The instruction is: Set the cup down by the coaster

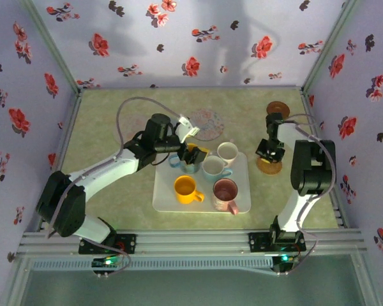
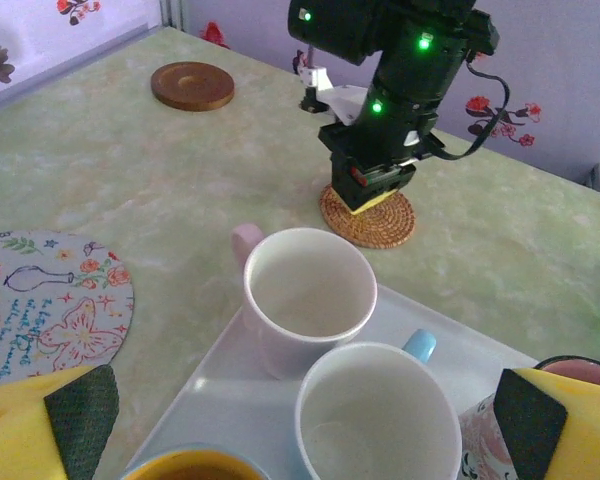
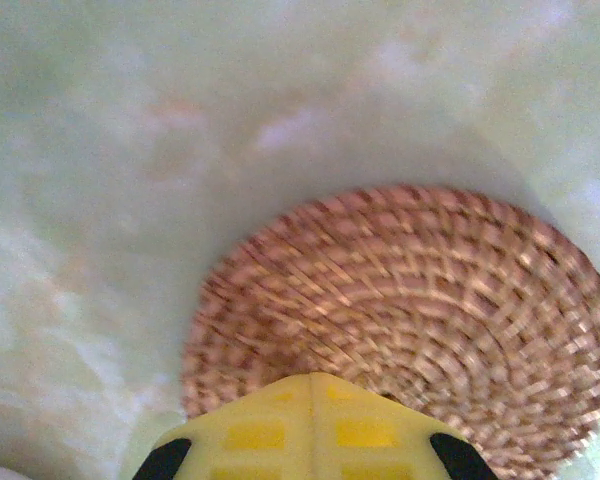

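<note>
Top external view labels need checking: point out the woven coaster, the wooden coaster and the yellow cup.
woven coaster (image 1: 269,169), top external view, its near rim
wooden coaster (image 1: 277,107), top external view, its centre
yellow cup (image 1: 185,187), top external view, its open mouth

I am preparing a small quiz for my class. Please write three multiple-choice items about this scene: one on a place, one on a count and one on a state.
1. Where is the right gripper?
A. over the woven coaster
B. over the tray
C. over the yellow cup

2. How many coasters lie on the table?
A. one
B. two
C. three

3. How is the left gripper?
A. shut on a cup
B. open
C. shut on a spoon

Answers:
1 A: its yellow tip hangs right over that coaster.
2 C: there are the woven one, the wooden coaster and the flowered coaster.
3 B: its fingers stand wide apart.
</note>
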Controlling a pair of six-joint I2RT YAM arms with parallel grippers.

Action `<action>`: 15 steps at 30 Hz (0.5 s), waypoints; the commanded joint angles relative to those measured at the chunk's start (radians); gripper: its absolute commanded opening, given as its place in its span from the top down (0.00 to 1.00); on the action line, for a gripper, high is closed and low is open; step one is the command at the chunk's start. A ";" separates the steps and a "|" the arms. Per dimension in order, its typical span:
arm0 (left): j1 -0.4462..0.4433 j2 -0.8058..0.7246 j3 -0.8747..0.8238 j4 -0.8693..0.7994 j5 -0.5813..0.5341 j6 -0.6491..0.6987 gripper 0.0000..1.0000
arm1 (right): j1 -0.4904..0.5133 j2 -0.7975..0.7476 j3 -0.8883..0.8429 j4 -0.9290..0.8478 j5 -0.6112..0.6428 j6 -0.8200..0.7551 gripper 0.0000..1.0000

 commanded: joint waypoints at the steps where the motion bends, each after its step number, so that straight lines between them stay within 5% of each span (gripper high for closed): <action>1: 0.006 0.018 0.047 -0.021 -0.022 0.014 0.01 | 0.011 0.043 0.065 -0.002 -0.025 -0.032 1.00; 15: 0.017 0.073 0.113 -0.015 -0.059 0.001 0.01 | 0.044 0.152 0.207 0.010 -0.078 -0.062 1.00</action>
